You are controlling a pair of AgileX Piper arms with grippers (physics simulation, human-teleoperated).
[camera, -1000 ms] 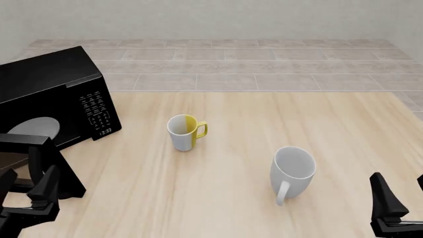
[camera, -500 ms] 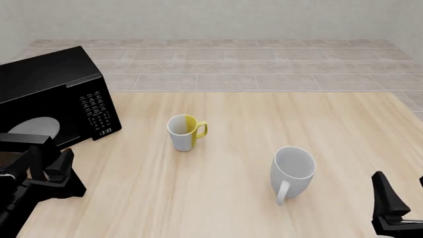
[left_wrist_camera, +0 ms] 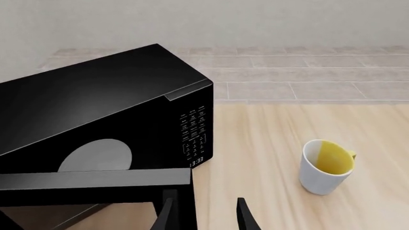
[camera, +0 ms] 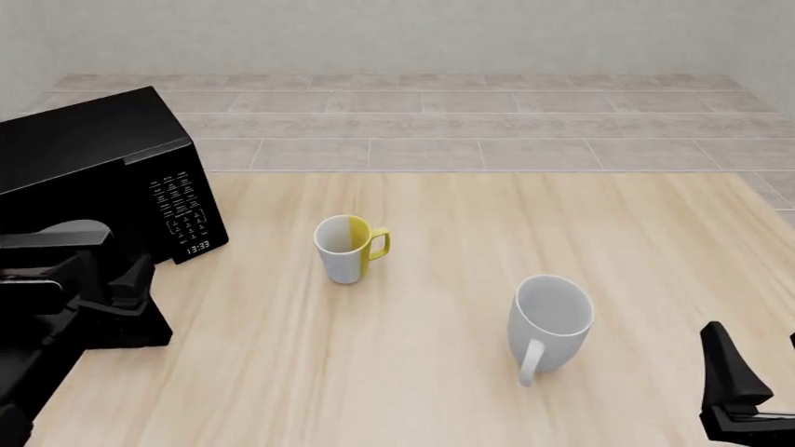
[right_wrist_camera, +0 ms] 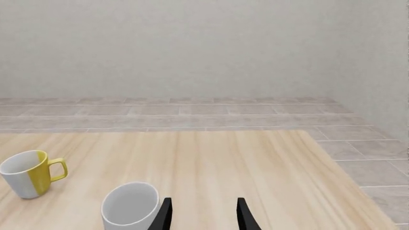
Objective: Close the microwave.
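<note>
The black microwave [camera: 93, 154] stands at the table's left with its button panel [camera: 181, 210] facing me. Its dark door [camera: 134, 331] hangs partly open, and its top edge [left_wrist_camera: 96, 181] crosses the left wrist view. The pale turntable [left_wrist_camera: 96, 155] shows inside. My left gripper [camera: 122, 284] is open, empty, and right at the door's free edge. In the left wrist view [left_wrist_camera: 204, 216] one finger [left_wrist_camera: 167, 214] lies against that edge. My right gripper [camera: 755, 386] is open and empty, low at the front right.
A white and yellow mug [camera: 346, 249] stands mid-table, a little right of the microwave. A plain white mug [camera: 548, 321] stands at the front right, close to my right gripper. The table's far edge meets a tiled floor.
My left gripper has moved forward and up toward the microwave, and the door has swung partway toward the opening with it. The right arm and both mugs have not moved.
</note>
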